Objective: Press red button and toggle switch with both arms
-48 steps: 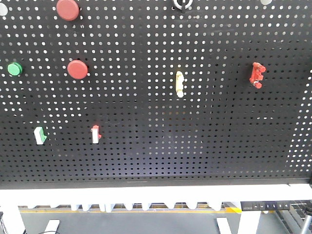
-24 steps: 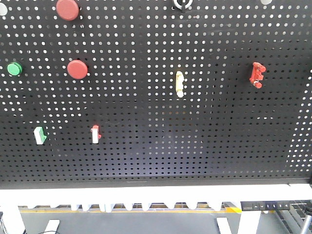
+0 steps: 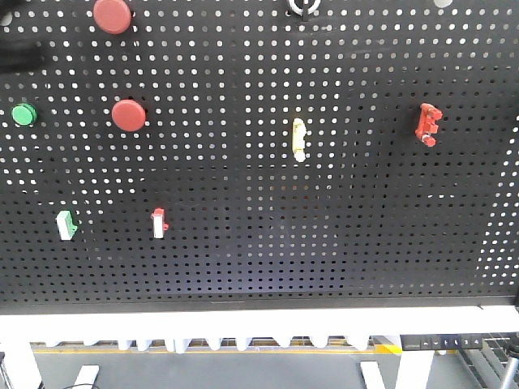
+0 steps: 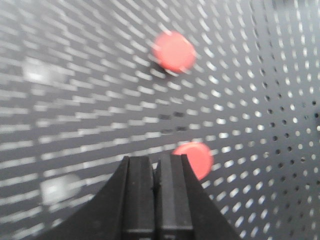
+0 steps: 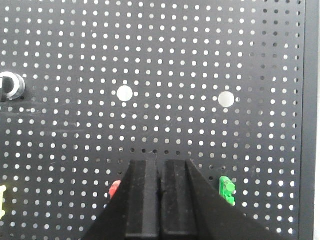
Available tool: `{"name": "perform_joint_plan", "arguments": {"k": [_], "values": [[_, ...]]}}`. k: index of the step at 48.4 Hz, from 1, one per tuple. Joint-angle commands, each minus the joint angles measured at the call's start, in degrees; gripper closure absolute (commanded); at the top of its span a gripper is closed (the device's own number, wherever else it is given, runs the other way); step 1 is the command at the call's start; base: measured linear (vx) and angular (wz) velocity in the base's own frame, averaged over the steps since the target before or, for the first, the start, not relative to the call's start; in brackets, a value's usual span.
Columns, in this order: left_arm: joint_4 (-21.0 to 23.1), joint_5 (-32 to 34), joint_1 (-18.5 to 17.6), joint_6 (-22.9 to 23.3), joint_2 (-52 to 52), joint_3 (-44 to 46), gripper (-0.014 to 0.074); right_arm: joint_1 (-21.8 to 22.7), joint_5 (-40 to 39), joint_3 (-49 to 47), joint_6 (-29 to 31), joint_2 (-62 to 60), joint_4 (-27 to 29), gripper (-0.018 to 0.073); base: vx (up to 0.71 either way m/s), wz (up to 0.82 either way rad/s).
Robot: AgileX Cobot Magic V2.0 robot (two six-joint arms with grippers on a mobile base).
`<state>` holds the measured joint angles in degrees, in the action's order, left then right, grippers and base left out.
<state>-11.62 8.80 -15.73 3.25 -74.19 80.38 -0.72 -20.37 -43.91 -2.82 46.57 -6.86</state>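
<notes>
On the black pegboard (image 3: 259,186) the larger red button (image 3: 112,14) sits at the top left, with a second red one (image 3: 129,115) below it. The red toggle switch (image 3: 428,124) is at the right. Neither gripper shows clearly in the front view; a dark blur (image 3: 18,55) lies at the top left edge. In the blurred left wrist view my left gripper (image 4: 156,160) is shut and empty. One red button (image 4: 199,159) is just right of its tips and another (image 4: 174,51) is above. My right gripper (image 5: 160,163) is shut and empty. A red piece (image 5: 114,189) peeks out beside its left finger.
A green round button (image 3: 24,114), a pale yellow switch (image 3: 298,139), a white switch with red tab (image 3: 159,223) and a white-green switch (image 3: 65,225) are on the board. A green switch (image 5: 227,190) and a black knob (image 5: 10,86) show in the right wrist view.
A dark blur has come in at the top left edge of the front view. The buttons and switches have not moved.
</notes>
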Motion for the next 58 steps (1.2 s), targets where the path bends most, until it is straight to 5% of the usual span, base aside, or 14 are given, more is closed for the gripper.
{"name": "perform_joint_plan", "arguments": {"k": [1, 16, 42, 51, 58], "values": [[0.32, 1.83, -1.04, 0.69, -3.74, 7.65, 0.0594, 0.32, -3.82, -2.13, -0.13, 0.11, -0.31, 0.0559, 0.00, 0.00], [0.37, -1.79, -1.68, 0.75, -13.63, 18.56, 0.0594, 0.32, -3.70, -2.13, 0.41, 0.11, -0.37, 0.0559, 0.00, 0.00], [0.37, -4.37, -4.44, 0.75, -12.41, 19.16, 0.0594, 0.38, -3.58, -2.13, 0.90, 0.11, -0.37, 0.0559, 0.00, 0.00], [0.38, -3.90, -4.98, 0.75, -4.01, 11.46, 0.0594, 0.38, -2.04, -2.13, 0.69, 0.11, -0.41, 0.0559, 0.00, 0.00], [0.31, 2.80, -4.77, 0.22, 2.09, 1.15, 0.0594, 0.38, 0.50, -2.13, 0.69, 0.65, -0.56, 0.0559, 0.00, 0.00]]}}
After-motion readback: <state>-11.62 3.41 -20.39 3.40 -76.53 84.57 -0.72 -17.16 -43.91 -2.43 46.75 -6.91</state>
